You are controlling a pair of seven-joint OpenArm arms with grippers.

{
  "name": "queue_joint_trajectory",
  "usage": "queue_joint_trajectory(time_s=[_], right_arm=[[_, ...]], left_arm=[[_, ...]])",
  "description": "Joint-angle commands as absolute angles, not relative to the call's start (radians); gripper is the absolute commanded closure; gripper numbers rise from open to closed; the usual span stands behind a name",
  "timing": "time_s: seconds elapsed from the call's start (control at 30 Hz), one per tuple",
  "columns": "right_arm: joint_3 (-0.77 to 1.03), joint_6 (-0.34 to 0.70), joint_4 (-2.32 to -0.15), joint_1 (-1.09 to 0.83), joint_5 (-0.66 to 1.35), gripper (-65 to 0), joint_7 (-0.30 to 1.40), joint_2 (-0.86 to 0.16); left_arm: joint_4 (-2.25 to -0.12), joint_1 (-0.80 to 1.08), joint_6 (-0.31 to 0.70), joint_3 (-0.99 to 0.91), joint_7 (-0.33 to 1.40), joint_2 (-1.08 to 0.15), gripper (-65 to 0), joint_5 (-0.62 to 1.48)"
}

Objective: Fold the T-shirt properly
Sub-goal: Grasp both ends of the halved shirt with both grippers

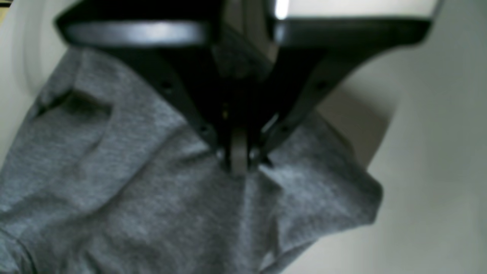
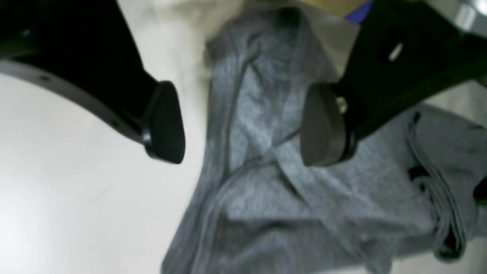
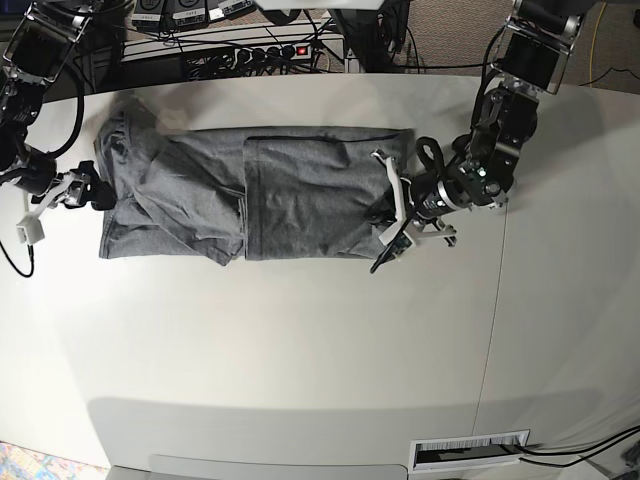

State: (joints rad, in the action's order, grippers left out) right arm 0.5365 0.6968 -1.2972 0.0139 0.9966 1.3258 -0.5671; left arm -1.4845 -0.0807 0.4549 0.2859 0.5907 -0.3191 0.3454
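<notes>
Fabric first: on the base view's left the right gripper (image 3: 88, 190) hangs at the T-shirt's (image 3: 300, 195) bunched end, pincer spread wide, pads (image 2: 321, 125) over a rumpled fold, gripping nothing. T-shirt stretches as a long band across the white table (image 3: 300, 340), creased at centre. Over to the far end, the left gripper (image 3: 392, 212) has its pincer pressed tight, pinching the hem. Soft, limp knit, it'll sag; best taken at edges

White table (image 3: 300, 340), wide and matte. Behind its far edge, black power strip (image 3: 262, 52) with a red switch amid tangled cables (image 3: 330, 30). Barcode label (image 3: 470, 450) at near edge.
</notes>
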Motion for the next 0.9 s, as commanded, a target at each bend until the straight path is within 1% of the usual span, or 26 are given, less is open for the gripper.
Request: queue_joint_trajectory(time_s=[0.0, 0.23, 0.43, 0.57, 0.87], right_arm=[[0.544, 0.698, -1.316, 0.035, 1.010, -49.2, 1.303, -0.593], [0.543, 0.698, -1.314, 0.045, 0.988, -49.2, 1.273, -0.580], [0.543, 0.698, -1.314, 0.047, 0.949, -49.2, 1.240, -0.500], [0.543, 0.698, -1.314, 0.050, 0.883, -49.2, 1.242, -0.466], [0.543, 0.698, -1.314, 0.050, 0.862, -49.2, 1.253, -0.461]], left_arm=[[-1.479, -0.069, 0.445, 0.286, 0.668, -0.332, 0.0, 0.304], [-1.479, -0.061, 0.445, 0.286, 0.649, -0.332, 0.0, 0.307], [-1.479, -0.061, 0.445, 0.286, 0.646, -0.332, 0.0, 0.307], [-1.479, -0.061, 0.445, 0.286, 0.647, -0.332, 0.0, 0.307], [-1.479, -0.061, 0.446, 0.286, 0.646, -0.332, 0.0, 0.307]])
